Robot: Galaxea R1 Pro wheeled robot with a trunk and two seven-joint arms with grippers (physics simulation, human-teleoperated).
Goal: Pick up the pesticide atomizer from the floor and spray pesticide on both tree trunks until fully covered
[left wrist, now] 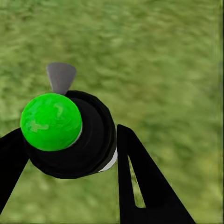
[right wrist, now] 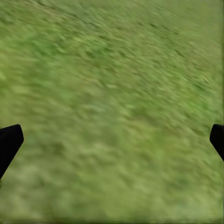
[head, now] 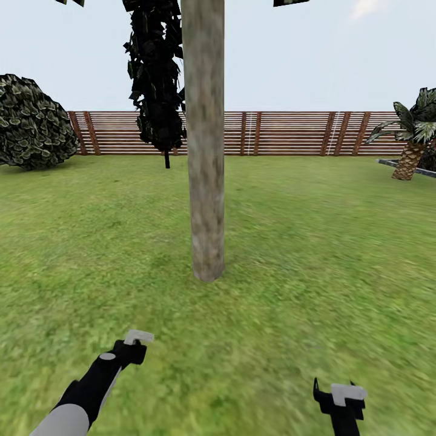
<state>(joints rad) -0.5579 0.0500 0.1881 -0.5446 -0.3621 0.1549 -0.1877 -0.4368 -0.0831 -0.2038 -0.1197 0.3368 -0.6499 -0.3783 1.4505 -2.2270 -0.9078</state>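
Trunk: the trunk (head: pixel 204 151) stands dead ahead on the lawn (head: pixel 315 254), near but apart from both arms, bark bare with no white specks on it.
Left gripper: the left gripper (left wrist: pixel 70 154) is clamped around the atomizer (left wrist: pixel 70 135), fingers (left wrist: pixel 140 182) hugging its black body, green cap towards the camera and grey nozzle poking out over the grass.
Right gripper: the right gripper (right wrist: pixel 112 140) hangs wide open over grass, holding nothing.
Aim: in the head view the left arm sits low, well below most of the trunk, so I judge a spray from here could go into the grass or catch only the base.
Coverage risk: the far side of the trunk is hidden; spraying from one spot probably leaves it uncovered.
Grip risk: the atomizer body is round, so it may twist or slip when the arm is raised.
Second tree: one thick trunk is in sight; a dark thin tree (head: pixel 156 79), a shrub (head: pixel 30 121) and a palm (head: pixel 412 142) by the fence (head: pixel 284 133) are decoys.
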